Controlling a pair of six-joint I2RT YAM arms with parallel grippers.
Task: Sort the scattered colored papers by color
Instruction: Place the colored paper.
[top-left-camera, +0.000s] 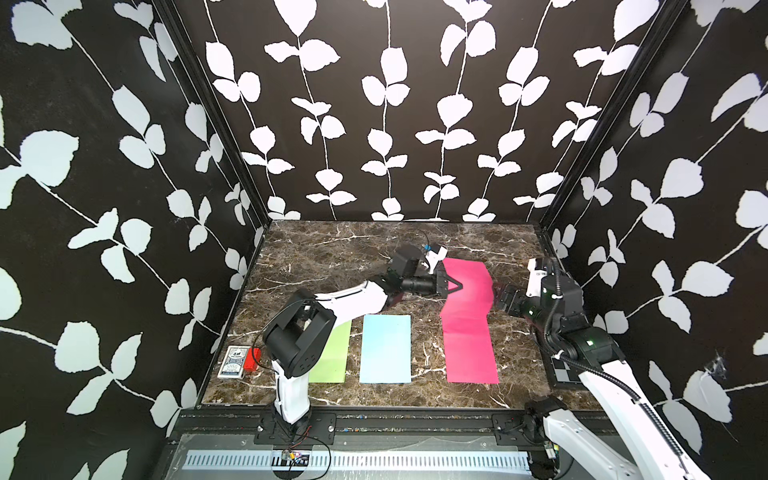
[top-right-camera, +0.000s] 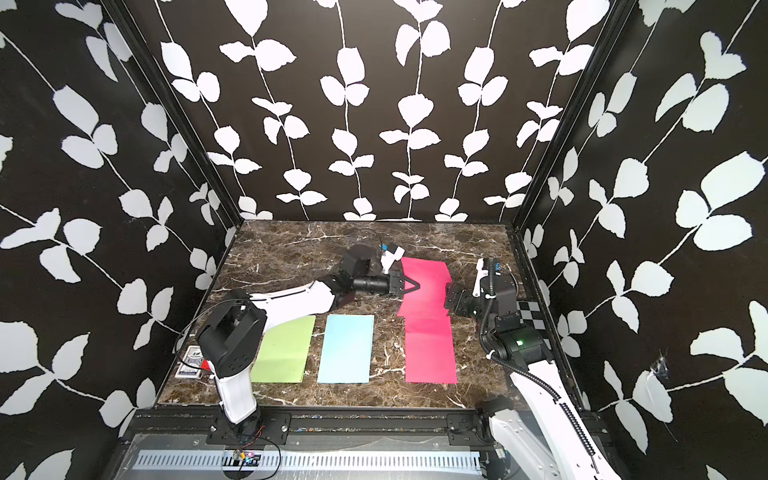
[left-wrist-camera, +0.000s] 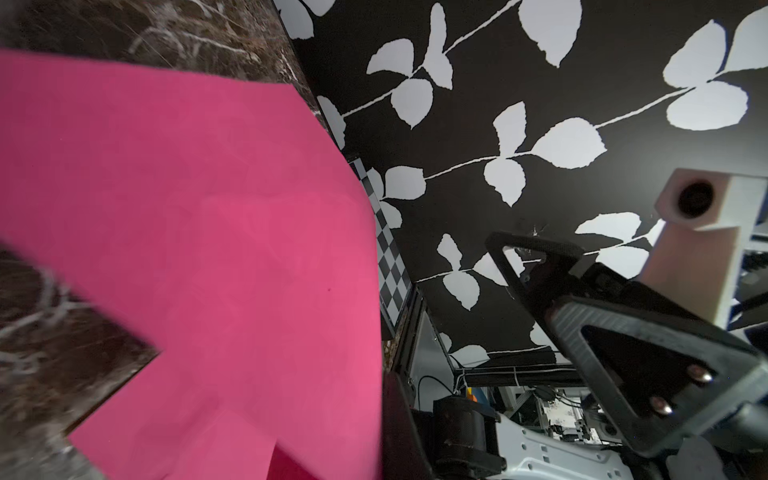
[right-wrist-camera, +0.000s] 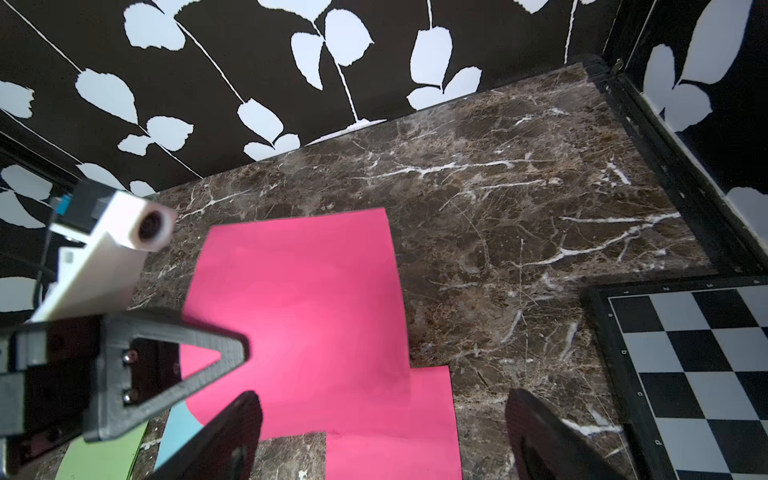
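My left gripper (top-left-camera: 460, 286) (left-wrist-camera: 384, 395) is turned on its side and shut on the left edge of a magenta paper (top-left-camera: 473, 276) (left-wrist-camera: 208, 228) (right-wrist-camera: 311, 291). That sheet bows up off the marble, and its near end overlaps a second magenta paper (top-left-camera: 469, 357) (right-wrist-camera: 395, 453) lying flat. At the bowed sheet's right edge my right gripper (top-left-camera: 498, 296) (right-wrist-camera: 384, 399) is open, holding nothing. A pale blue paper (top-left-camera: 385, 349) and a light green paper (top-left-camera: 332, 357) lie flat side by side near the front, the green one partly under my left arm.
A black-and-white checkerboard panel (top-left-camera: 565, 370) (right-wrist-camera: 685, 353) lies against the right wall, under my right arm. A patterned card box (top-left-camera: 233, 362) with a red block (top-left-camera: 251, 359) sits at the front left corner. Leaf-patterned walls enclose the marble table (top-left-camera: 332, 249).
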